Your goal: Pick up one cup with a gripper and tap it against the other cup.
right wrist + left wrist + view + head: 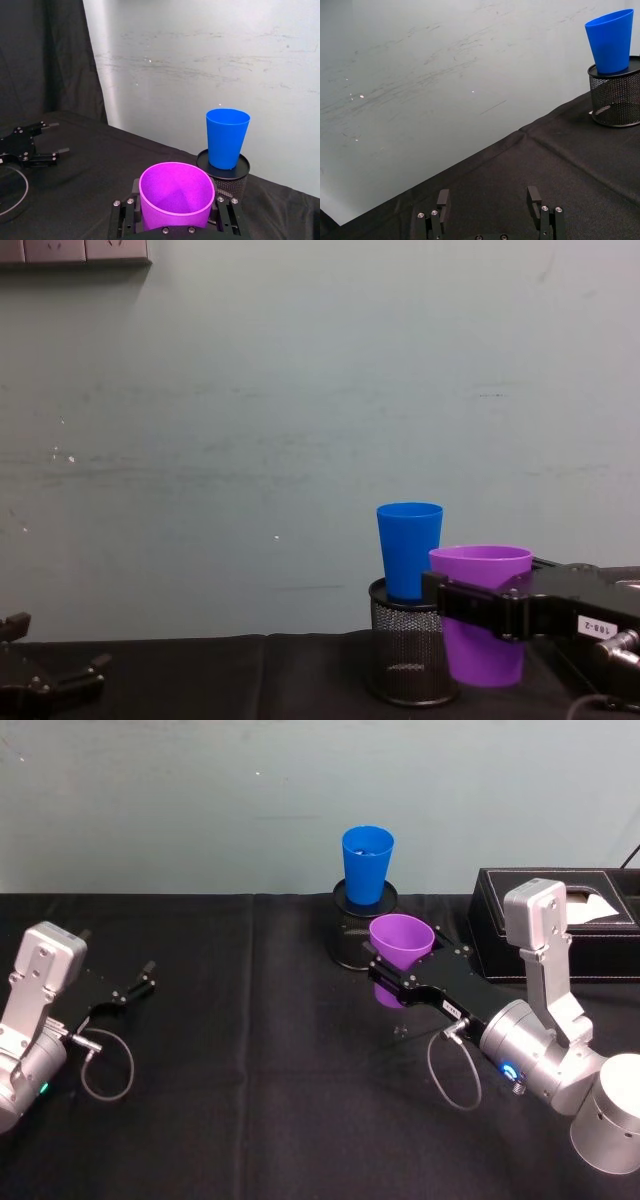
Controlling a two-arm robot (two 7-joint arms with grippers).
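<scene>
Left gripper (488, 200): recorded low over the black cloth-covered table (250, 1070) at the near left, fingers spread wide, nothing held.

Right gripper (395, 982): closed around the plain purple tapered plastic cup (175, 192), clamped on both sides below the rim.

Purple cup: held upright right of centre, long axis vertical, wide mouth upward, narrow base downward. Whether the base met the cloth could not be told.

Black mesh pen holder (352, 935): set just behind the purple cup.

Bright blue tapered plastic tumbler (367, 865): stood upright atop the holder, mouth upward, near the purple cup but apart from it.

Black box (490, 935): placed at the far right.
</scene>
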